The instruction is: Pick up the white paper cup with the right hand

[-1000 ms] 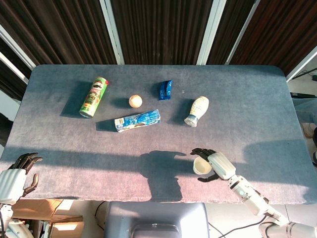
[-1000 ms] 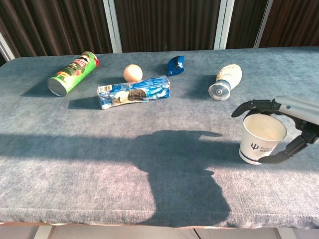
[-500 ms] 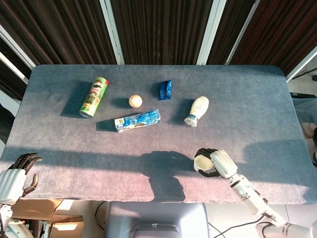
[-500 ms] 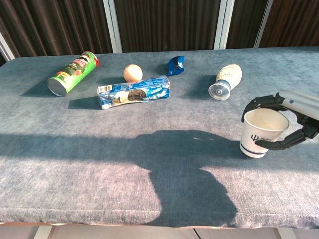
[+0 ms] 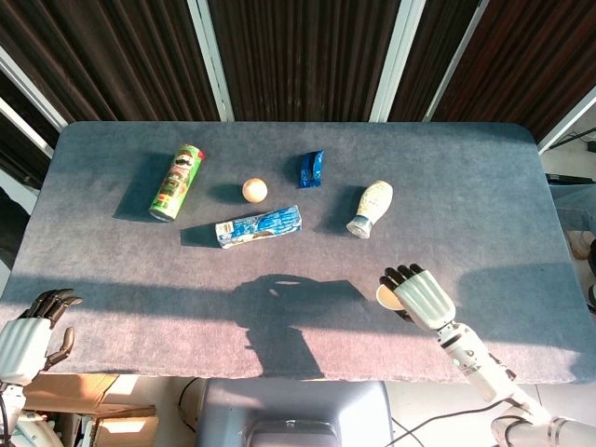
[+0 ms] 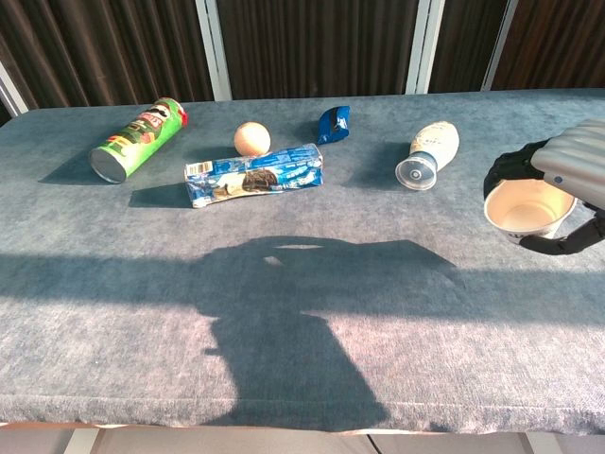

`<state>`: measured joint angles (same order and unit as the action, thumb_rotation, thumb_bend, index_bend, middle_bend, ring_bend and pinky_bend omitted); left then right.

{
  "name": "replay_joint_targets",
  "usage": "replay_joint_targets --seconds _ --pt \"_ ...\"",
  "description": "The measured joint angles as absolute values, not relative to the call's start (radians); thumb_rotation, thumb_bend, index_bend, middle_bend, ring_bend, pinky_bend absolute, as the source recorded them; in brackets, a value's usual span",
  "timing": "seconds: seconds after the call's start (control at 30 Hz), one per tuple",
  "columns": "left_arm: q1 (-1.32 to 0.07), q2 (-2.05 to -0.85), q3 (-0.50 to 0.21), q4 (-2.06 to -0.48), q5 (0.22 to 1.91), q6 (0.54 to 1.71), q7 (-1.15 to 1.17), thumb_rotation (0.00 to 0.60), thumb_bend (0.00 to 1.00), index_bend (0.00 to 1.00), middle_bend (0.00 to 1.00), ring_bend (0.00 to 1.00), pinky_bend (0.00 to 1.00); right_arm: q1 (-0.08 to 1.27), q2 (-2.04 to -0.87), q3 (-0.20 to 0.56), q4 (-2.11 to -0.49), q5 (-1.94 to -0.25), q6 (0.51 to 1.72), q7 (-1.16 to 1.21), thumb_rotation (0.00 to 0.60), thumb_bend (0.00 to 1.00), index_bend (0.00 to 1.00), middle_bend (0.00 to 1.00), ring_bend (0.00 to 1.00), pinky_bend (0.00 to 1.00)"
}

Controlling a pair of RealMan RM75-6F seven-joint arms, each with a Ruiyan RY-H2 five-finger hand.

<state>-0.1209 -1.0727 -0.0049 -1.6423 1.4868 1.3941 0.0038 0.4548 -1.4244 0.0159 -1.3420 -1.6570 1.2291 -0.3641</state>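
Holding: right robot hand [image 6: 558, 189] wraps the white paper cup [image 6: 529, 208], fingers curved over the far rim and the thumb hooked under the near side. The cup shows clear of the tabletop [image 6: 284, 312] in the chest view, its mouth tipped toward the camera.

Cup position: right of the middle of the tabletop, in front of the fallen white bottle [image 5: 371, 207] and well apart from it. In the head view only a sliver of the cup [image 5: 385, 295] peeks out beside the back of the right robot hand [image 5: 421, 296], which covers the rest.

Grip reasoning: a wrap from the side and above suits a thin paper wall (a hard squeeze would likely crease it). The thumb underneath seems to carry the weight, so the tilt probably comes from wrist angle, not slipping.

Task progress: cup looks lifted, so the pick appears essentially done; what remains, I judge, is steadying it.

Left robot hand [image 5: 28, 331]: parked at the near left corner off the tabletop edge, fingers loosely curled, nothing in it (idle, since the task calls for the right).

Other items: green chip can [image 5: 177, 181] lying on its side, a small ball [image 5: 254, 190], a blue packet [image 5: 311, 169] and a blue cracker sleeve [image 5: 259, 226], all grouped toward the far left and middle, out of the arm's way.

Risk: tilted mouth matters little while the cup is empty.
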Motion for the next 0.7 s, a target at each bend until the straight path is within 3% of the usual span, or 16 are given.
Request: replay_joint_targets --seconds 0.17,0.33,0.53,0.7 --pt "-0.123 -1.069 -0.004 -1.651 1.475 1.380 0.013 0.600 0.55 0.27 0.16 0.13 0.38 0.461 -1.355 0.027 -1.484 -1.554 1.124 -0.686 0.600 0.54 0.56 0.45 0.42 0.58" --pt "-0.126 -1.063 -0.004 -1.661 1.463 1.369 0.021 0.600 0.55 0.27 0.16 0.13 0.38 0.475 -1.324 0.037 -1.576 -1.398 1.019 -0.829 0.600 0.55 0.51 0.41 0.38 0.54" --pt "-0.126 -1.059 -0.004 -1.664 1.460 1.368 0.016 0.600 0.55 0.28 0.16 0.13 0.38 0.498 -1.335 0.041 -1.598 -1.304 0.969 -0.874 0.600 0.54 0.37 0.28 0.22 0.42" --pt "-0.124 -1.056 -0.005 -1.666 1.458 1.370 0.009 0.600 0.55 0.28 0.16 0.13 0.38 0.500 -1.351 0.036 -1.579 -1.322 0.985 -0.829 0.600 0.46 0.20 0.13 0.11 0.35"
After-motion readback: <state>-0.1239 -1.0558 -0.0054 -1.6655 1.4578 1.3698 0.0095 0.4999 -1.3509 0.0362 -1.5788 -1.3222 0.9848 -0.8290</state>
